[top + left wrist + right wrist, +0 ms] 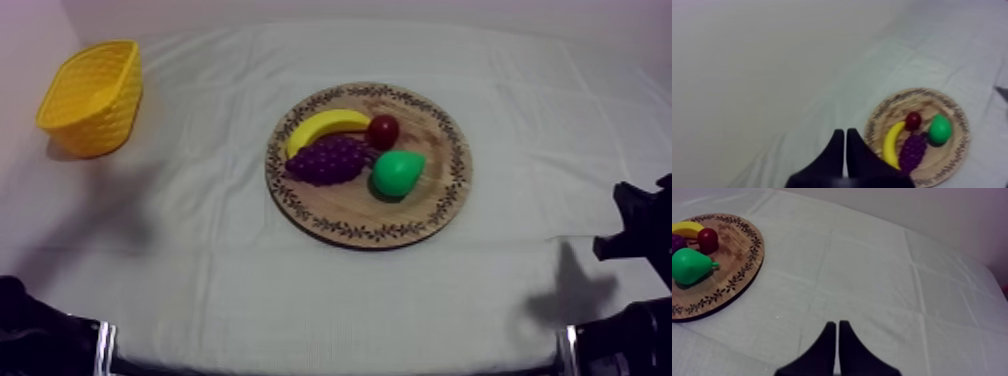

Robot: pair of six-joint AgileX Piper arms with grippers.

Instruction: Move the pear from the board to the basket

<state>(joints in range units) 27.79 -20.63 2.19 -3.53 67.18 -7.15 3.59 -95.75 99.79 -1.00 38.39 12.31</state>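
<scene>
Left end effector (pixel 845 132) closed to a wedge, empty. Yellow woven basket (pixel 92 95) sits far left on counter (pixel 200 260), so I'd judge this side suits the drop. Green toy pear (pixel 397 172) lies on round wooden board (pixel 370 233), right half. Right end effector (pixel 837 323) closed, empty too.

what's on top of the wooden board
The round patterned wooden board carries a yellow banana, purple grapes, small red fruit and green pear; wood beneath them is covered.

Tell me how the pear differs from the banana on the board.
The pear is green and plump; the banana is yellow, long and curved. The pear lies at the right-arm side of the wooden board; the banana lies toward its far rim, behind the grapes. Both rest on the board.
</scene>
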